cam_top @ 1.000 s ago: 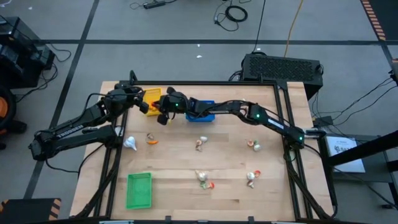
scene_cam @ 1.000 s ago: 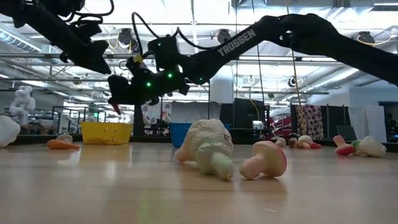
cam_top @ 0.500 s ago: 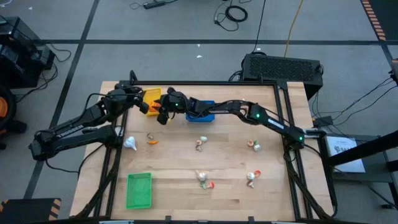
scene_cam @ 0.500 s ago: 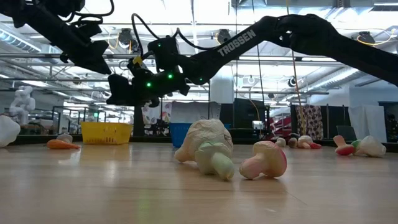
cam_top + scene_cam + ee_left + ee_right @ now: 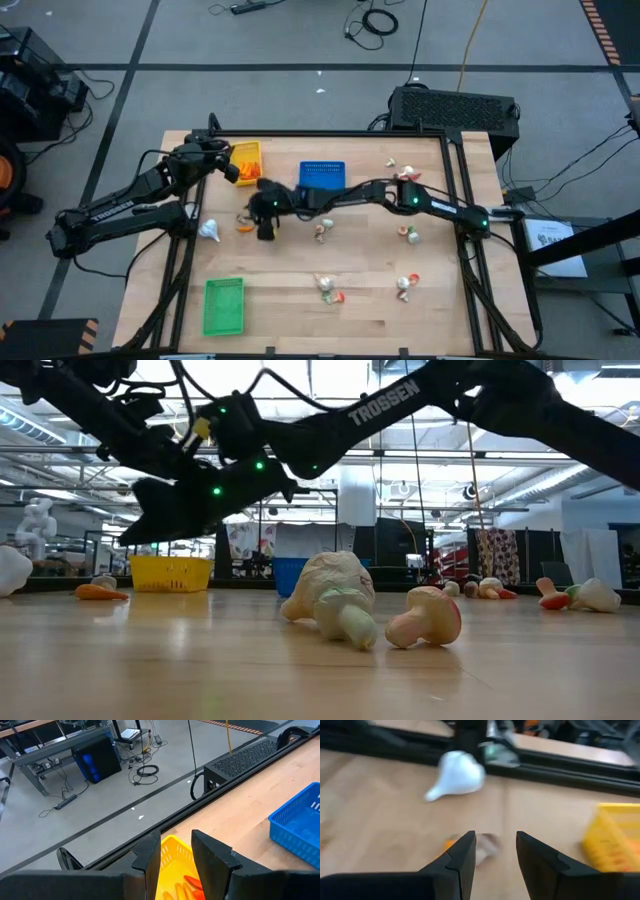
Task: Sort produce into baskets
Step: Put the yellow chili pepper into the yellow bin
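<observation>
Right gripper — swung from yellow basket to carrot, fingers apart and empty — next pick; left gripper part-open, empty.

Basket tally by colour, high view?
Yellow basket: 1
Blue basket: 1
Green basket: 1
Total: 3
</observation>
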Controlling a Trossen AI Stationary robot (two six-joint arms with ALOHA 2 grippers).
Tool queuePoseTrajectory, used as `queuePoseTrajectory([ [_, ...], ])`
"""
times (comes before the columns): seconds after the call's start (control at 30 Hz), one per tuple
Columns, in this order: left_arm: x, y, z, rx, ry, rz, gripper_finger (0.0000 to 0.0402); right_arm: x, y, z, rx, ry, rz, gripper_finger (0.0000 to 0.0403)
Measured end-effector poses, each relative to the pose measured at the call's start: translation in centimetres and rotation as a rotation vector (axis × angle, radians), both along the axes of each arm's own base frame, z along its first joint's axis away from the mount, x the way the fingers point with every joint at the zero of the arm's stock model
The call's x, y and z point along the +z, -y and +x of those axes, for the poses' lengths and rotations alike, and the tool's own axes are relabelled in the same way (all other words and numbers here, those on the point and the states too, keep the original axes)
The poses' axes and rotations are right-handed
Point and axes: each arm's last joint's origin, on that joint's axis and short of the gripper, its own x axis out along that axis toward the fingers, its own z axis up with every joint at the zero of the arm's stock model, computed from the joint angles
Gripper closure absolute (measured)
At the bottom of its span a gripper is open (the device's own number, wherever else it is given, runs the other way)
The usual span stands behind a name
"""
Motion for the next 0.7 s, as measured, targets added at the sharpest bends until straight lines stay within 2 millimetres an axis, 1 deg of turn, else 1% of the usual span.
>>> queuePoseTrajectory([
  [0.1, 0.1, 0.0, 0.0, 0.0, 0.011, 0.006, 0.0283, -0.3, -1.1, 0.0, 0.018, -0.029, 0.001, 0.027],
  [0.2, 0.2, 0.0, 0.1, 0.0, 0.02, 0.012, 0.0283, -0.4, -1.3, -0.1, 0.012, -0.05, 0.023, 0.027],
  [0.27, 0.2, 0.0, 0.1, 0.0, 0.019, 0.011, 0.0283, -0.5, -1.5, -0.2, 0.024, -0.06, 0.067, 0.027],
  [0.37, 0.2, 0.0, 0.1, 0.0, 0.02, 0.013, 0.0283, -1.3, -1.5, -0.1, 0.045, -0.066, 0.127, 0.0267],
  [0.47, 0.2, -0.1, 0.1, -0.001, 0.025, 0.015, 0.0283, -2.9, -1.5, 0.0, 0.042, -0.086, 0.128, 0.0253],
  [0.57, 0.2, 0.0, 0.1, -0.004, 0.025, 0.013, 0.0283, -3.5, -1.7, 0.1, 0.045, -0.084, 0.128, 0.0229],
  [0.67, 0.2, 0.0, 0.1, -0.007, 0.026, 0.013, 0.0283, -3.6, -1.7, 0.1, 0.041, -0.086, 0.136, 0.0207],
  [0.7, 0.2, 0.0, 0.1, -0.008, 0.027, 0.013, 0.0283, -4.1, -1.7, 0.2, 0.036, -0.089, 0.136, 0.02],
])
